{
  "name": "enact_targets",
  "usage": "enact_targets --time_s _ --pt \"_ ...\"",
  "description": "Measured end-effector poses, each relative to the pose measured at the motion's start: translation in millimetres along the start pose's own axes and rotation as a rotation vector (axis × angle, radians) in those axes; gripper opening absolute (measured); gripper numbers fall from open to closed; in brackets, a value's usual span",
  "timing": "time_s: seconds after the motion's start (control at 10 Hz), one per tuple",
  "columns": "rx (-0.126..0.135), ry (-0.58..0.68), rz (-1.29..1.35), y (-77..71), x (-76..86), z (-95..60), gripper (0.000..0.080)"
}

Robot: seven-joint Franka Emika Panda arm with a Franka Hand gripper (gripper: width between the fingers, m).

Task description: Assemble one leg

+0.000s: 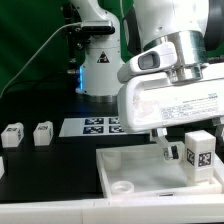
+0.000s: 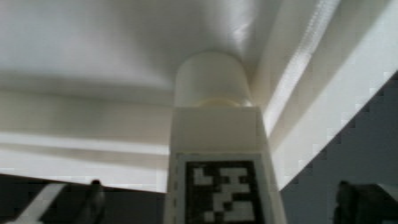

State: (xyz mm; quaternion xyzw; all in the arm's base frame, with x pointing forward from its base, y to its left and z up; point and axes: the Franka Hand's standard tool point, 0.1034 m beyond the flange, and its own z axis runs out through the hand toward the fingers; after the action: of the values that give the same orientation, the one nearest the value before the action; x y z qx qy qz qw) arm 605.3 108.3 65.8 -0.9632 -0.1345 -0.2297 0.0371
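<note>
The leg (image 1: 197, 152), a small white block with a black-and-white tag, stands upright at the near right corner of the white tray (image 1: 130, 168) on the exterior view's right. In the wrist view the leg (image 2: 219, 150) runs away from the camera, and its rounded end meets the tray's inner corner (image 2: 107, 80). My gripper (image 1: 186, 150) straddles the leg. Its dark fingers (image 2: 80, 203) stand apart from the leg's sides with a gap on each side, so the jaws are open. Two more tagged legs (image 1: 12, 134) (image 1: 43, 132) lie on the table at the exterior view's left.
The marker board (image 1: 95, 126) lies flat on the black table behind the tray. A white robot base (image 1: 100, 60) stands at the back. The tray has a round socket (image 1: 121, 186) at its near corner.
</note>
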Motion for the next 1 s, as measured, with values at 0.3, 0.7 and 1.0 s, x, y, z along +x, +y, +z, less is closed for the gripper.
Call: enact_targets --time_s 0.3,0.7,1.0 --pt "0.029 -0.095 -0.009 -6.2 9.3 -15.8 0.0648" --pt "0.118 -0.439 0.004 -18.5 20.3 -23.5 0.0648" --pt "0.118 -0.431 0.005 -13.8 29.4 -14.7 0.0648"
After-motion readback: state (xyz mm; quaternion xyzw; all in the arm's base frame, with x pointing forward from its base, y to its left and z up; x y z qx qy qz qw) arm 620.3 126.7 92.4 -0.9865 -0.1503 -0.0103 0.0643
